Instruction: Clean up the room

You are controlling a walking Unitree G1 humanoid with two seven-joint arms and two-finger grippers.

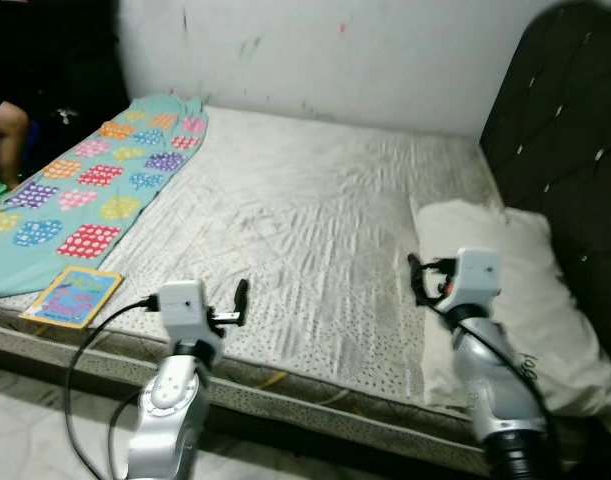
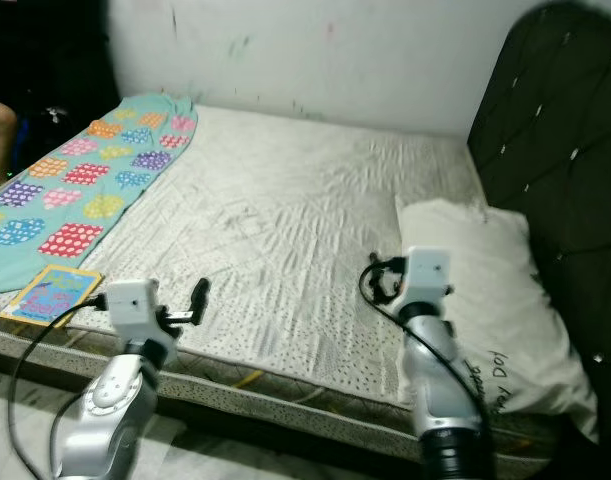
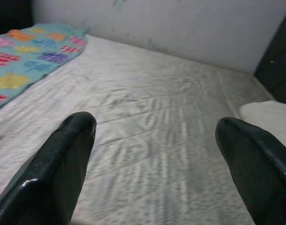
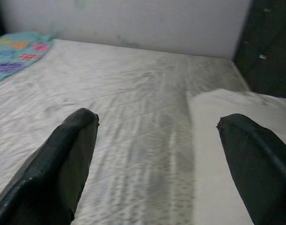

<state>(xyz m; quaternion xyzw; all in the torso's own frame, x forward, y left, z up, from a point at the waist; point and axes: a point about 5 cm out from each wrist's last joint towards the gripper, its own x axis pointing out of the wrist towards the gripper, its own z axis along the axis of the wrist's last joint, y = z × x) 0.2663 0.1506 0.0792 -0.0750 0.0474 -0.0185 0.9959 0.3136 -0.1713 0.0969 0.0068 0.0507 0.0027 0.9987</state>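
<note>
Ahead of both tools, a bare grey-white mattress [image 1: 315,210] against a pale wall [image 1: 335,50]. Left tool [image 3: 154,136] raised over the mattress's near edge, fingers [image 3: 63,164] spread wide apart, gripping nothing. Right tool [image 4: 157,136] likewise parted and empty, hovering at the inner edge of a white pillow [image 1: 525,300]. Just right of the right tool, that pillow lying on the mattress beside a dark tufted headboard [image 1: 565,130]. Left of the left tool, a teal blanket [image 1: 95,180] with coloured spotted patches, and nearer, on its front corner, a flat yellow-bordered book [image 1: 73,296], possibly a children's picture book. Farther left, part of a person [image 1: 7,130] in shadow.
</note>
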